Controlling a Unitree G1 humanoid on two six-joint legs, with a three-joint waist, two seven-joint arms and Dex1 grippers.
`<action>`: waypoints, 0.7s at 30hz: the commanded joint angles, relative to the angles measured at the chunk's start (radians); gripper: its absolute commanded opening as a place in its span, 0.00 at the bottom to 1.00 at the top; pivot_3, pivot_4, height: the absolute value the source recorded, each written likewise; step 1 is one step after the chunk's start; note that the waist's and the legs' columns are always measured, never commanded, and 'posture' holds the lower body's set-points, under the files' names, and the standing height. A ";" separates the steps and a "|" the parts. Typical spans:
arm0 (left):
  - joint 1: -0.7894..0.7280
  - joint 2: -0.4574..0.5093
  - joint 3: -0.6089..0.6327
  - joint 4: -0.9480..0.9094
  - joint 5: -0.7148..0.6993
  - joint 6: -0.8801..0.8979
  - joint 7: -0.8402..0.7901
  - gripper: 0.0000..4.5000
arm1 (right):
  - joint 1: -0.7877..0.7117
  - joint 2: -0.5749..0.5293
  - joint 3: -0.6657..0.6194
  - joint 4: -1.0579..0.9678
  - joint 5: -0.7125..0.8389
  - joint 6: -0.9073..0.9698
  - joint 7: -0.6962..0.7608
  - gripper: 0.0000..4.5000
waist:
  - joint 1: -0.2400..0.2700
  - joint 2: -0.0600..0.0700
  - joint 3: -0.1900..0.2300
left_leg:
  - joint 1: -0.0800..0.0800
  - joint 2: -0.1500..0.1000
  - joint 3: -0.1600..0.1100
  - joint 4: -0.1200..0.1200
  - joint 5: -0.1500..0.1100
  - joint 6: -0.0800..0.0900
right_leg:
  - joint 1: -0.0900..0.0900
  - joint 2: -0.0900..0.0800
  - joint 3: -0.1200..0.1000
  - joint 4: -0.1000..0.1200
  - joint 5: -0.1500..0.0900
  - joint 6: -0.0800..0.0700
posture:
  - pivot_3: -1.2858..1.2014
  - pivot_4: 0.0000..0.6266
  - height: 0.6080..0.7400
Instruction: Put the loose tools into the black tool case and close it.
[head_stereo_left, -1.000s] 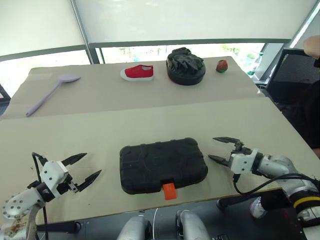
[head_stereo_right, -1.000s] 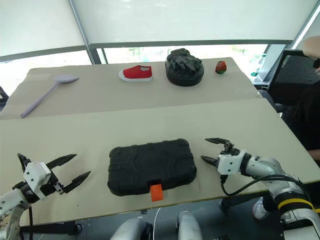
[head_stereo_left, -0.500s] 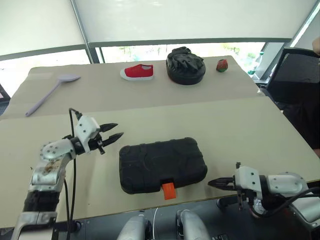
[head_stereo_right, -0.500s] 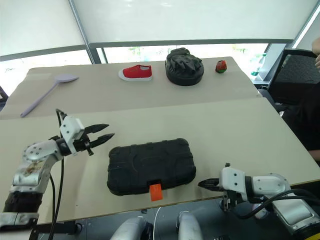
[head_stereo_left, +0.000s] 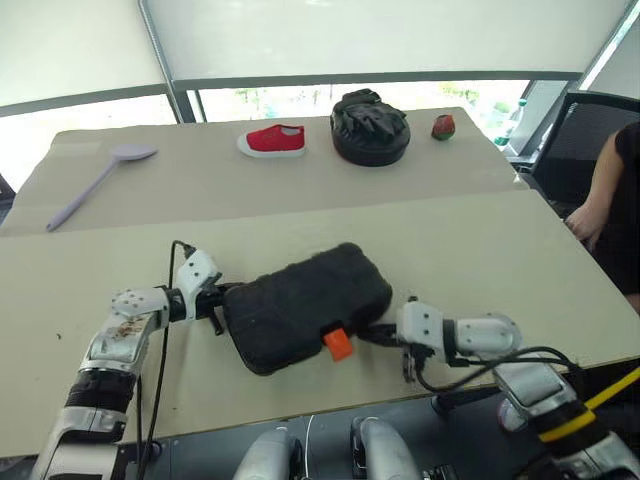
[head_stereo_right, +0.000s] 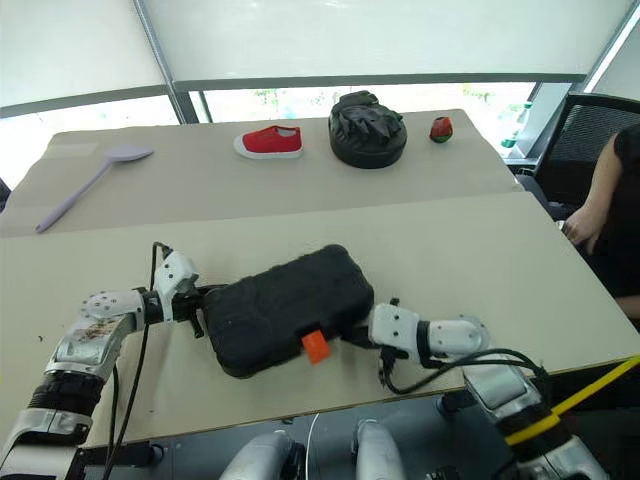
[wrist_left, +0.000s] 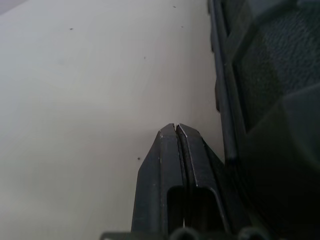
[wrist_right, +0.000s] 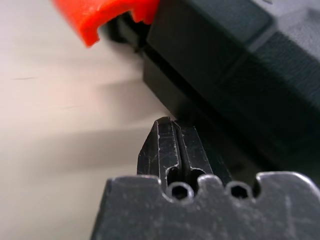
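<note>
Case (head_stereo_left: 305, 305) lies shut at table (head_stereo_left: 480, 250) centre-front, long axis skewed approx 8-to-2 o'clock, orange latch (head_stereo_left: 338, 344) on the near long edge at 6. L gripper (head_stereo_left: 218, 297), clenched on nothing, sits just off the case's 9 o'clock end; R gripper (head_stereo_left: 378, 333), also clenched and empty, noses the near edge just beside the latch at 5. R is nearer the latch, so opening prob falls to it

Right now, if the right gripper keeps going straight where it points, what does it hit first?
Probably the black tool case: the shut right gripper points at its front edge beside the orange latch; whether they already touch is unclear.
</note>
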 joint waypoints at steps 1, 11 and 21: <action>0.039 -0.004 0.088 -0.084 -0.065 0.034 0.050 0.02 | -0.083 0.037 -0.044 0.101 -0.031 -0.080 -0.039 0.00 | 0.000 0.000 0.000 | 0.000 0.000 -0.001 0.000 0.000 0.000 | 0.000 0.000 0.000 0.001 0.000 0.000 | 0.52 0.24 1.00; 0.011 -0.016 0.254 -0.327 -0.322 0.186 0.114 0.02 | -0.135 0.003 -0.115 0.293 -0.025 -0.191 0.021 0.00 | 0.011 0.000 0.000 | -0.004 -0.001 -0.003 0.000 0.003 -0.006 | -0.002 -0.001 -0.001 -0.001 0.001 -0.001 | 0.52 0.24 1.00; -0.217 -0.035 -0.204 -0.261 -0.107 0.244 0.017 0.02 | 0.104 -0.008 -0.196 -0.054 0.141 0.003 0.056 0.00 | 0.003 0.000 0.000 | -0.005 -0.002 -0.002 0.000 0.003 -0.005 | -0.002 0.004 0.000 -0.002 0.001 0.000 | 0.52 0.24 1.00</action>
